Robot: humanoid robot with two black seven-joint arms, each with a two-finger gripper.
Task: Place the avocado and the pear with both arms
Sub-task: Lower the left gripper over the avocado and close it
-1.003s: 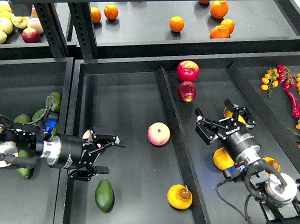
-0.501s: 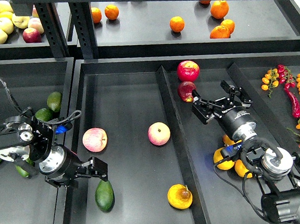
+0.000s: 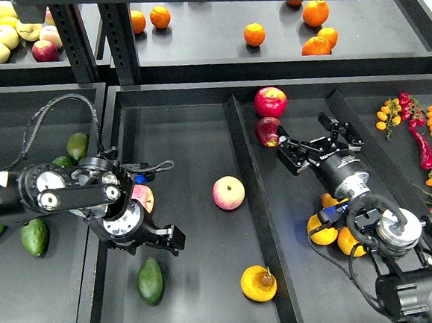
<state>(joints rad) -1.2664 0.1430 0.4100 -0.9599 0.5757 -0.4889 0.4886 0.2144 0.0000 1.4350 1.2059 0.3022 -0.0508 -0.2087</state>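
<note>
The dark green avocado (image 3: 150,280) lies in the middle bin near its front left. The yellow-orange pear (image 3: 258,284), with a brown patch at its stem, lies to its right by the bin's divider. My left gripper (image 3: 168,240) hangs just above and right of the avocado without touching it. It is seen dark and from the side, with its jaws open. My right gripper (image 3: 316,143) is open and empty over the right bin, well away from the pear.
A pink apple (image 3: 229,193) lies mid-bin; another (image 3: 144,197) is half hidden behind my left wrist. Two red apples (image 3: 270,102) sit by the right gripper. Yellow-orange fruit (image 3: 321,229) lies under the right arm. More avocados (image 3: 35,237) fill the left bin.
My left arm has swung right and turned at the wrist, now covering part of the left pink apple; its gripper moved down, above the avocado. The right arm has risen and moved toward the red apples.
</note>
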